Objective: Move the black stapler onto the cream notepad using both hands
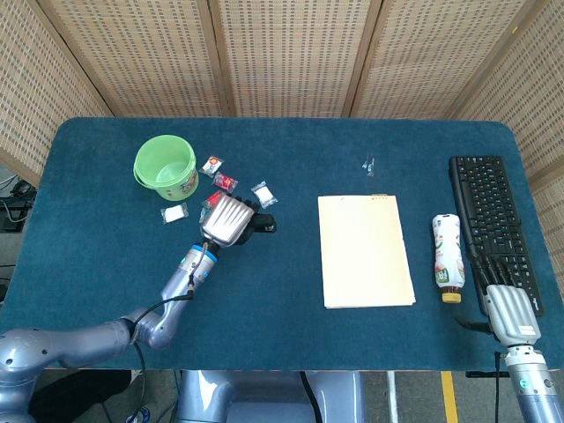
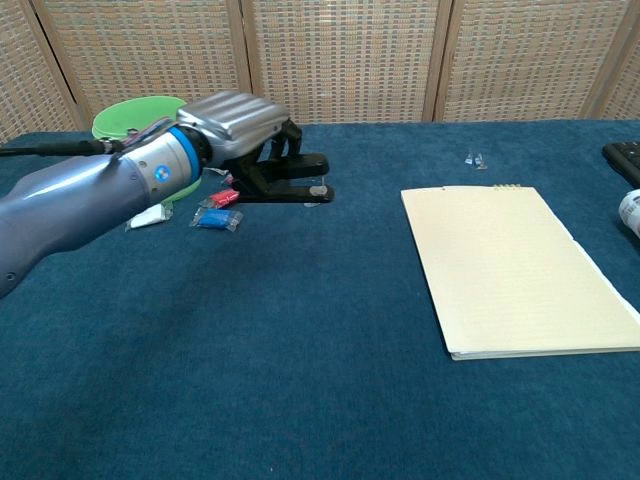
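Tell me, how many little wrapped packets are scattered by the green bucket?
6 visible: one right of the green bucket, a red one below it, one farther right, one under the bucket, a red and a blue one by the left hand. The left hand may hide more.

Even, diffuse overhead light; both views bright, no harsh glare. Soft, short shadows under the left hand (image 2: 238, 122) and along the cream notepad (image 2: 520, 268) edge. Faint sheen on the metal forearm in chest view. Head view sharp, with slight wide-angle bowing at the table (image 1: 106, 264) edges. Chest view slightly softer up close.
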You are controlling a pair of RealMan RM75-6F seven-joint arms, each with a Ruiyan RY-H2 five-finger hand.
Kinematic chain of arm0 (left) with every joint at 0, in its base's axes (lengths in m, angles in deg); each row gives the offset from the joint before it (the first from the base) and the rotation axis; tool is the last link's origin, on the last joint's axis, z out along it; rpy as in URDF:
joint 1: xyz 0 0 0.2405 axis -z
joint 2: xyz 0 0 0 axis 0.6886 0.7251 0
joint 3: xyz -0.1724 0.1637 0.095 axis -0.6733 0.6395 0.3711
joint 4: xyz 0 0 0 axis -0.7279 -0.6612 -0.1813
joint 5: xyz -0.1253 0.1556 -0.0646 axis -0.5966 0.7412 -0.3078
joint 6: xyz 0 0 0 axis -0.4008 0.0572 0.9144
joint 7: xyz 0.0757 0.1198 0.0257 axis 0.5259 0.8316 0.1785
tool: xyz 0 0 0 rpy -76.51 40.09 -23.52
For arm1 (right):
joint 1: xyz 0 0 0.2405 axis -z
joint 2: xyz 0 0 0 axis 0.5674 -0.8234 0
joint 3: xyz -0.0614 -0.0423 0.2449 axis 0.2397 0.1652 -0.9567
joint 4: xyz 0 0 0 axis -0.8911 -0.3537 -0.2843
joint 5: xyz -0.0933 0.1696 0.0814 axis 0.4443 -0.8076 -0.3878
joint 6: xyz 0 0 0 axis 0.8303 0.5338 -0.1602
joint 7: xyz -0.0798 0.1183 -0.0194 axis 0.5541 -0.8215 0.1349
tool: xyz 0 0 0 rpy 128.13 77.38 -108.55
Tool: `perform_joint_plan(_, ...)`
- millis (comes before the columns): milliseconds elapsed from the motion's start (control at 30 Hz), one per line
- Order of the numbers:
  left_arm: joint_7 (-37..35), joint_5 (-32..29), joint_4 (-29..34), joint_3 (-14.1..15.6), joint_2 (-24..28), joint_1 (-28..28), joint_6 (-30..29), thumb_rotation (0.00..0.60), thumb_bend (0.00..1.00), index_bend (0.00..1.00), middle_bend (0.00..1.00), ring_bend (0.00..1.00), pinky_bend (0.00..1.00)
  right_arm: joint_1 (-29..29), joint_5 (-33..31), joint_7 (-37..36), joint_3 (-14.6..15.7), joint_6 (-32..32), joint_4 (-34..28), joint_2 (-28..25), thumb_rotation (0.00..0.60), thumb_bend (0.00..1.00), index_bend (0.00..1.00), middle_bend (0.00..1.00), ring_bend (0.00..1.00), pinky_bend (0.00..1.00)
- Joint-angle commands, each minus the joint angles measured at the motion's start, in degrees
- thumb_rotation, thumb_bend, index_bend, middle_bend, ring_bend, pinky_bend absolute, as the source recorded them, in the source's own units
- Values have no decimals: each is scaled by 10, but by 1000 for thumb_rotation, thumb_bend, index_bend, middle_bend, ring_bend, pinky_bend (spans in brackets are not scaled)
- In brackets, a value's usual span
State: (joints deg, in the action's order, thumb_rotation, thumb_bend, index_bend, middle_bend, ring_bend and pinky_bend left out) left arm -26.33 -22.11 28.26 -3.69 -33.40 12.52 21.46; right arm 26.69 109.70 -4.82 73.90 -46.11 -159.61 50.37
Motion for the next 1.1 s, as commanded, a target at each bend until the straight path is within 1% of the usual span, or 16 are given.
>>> perform_joint_plan(33,13,-7,-25,-15,-31,31,18,600,610,797,606,543,534,-1,-5,-4,-2,3,4,1,600,61,84,0,0,58)
perform_joint_plan(200,28,-12,-58,-21,-73,66,37,600,608,788,598,544,530,0,-15,-13,-6,6,12,0,600,61,84,0,0,58)
perform_joint_plan(467,45,-32,-137,-33,-139,116,67,600,603,780,590,543,527,1,-22,-26,-9,10,20,-4,600,61,90,0,0,59)
perform_joint_plan(667,40,-34,-175,-28,-162,130,85,600,600,753,565,531,517,1,-26,-36,-11,14,25,-5,600,61,91,0,0,58)
perform_joint_plan(800,45,-42,-183,-22,-165,131,99,600,597,718,527,500,490,1,-28,-41,-12,17,27,-6,600,61,91,0,0,58)
perform_joint_plan(867,47,-44,-184,-17,-165,129,102,600,587,695,510,483,476,1,-28,-42,-12,17,27,-6,600,61,91,0,0,58)
perform_joint_plan(967,51,-45,-186,-11,-165,126,105,600,525,622,452,421,431,1,-26,-43,-12,15,26,-7,600,61,91,0,0,58)
perform_joint_plan(1067,49,-48,-182,-8,-162,124,111,600,417,512,335,312,341,2,-24,-47,-12,15,24,-9,600,61,91,0,0,58)
perform_joint_plan(1100,45,-51,-179,-9,-161,122,113,600,378,458,274,259,289,2,-24,-49,-12,14,24,-10,600,61,92,0,0,58)
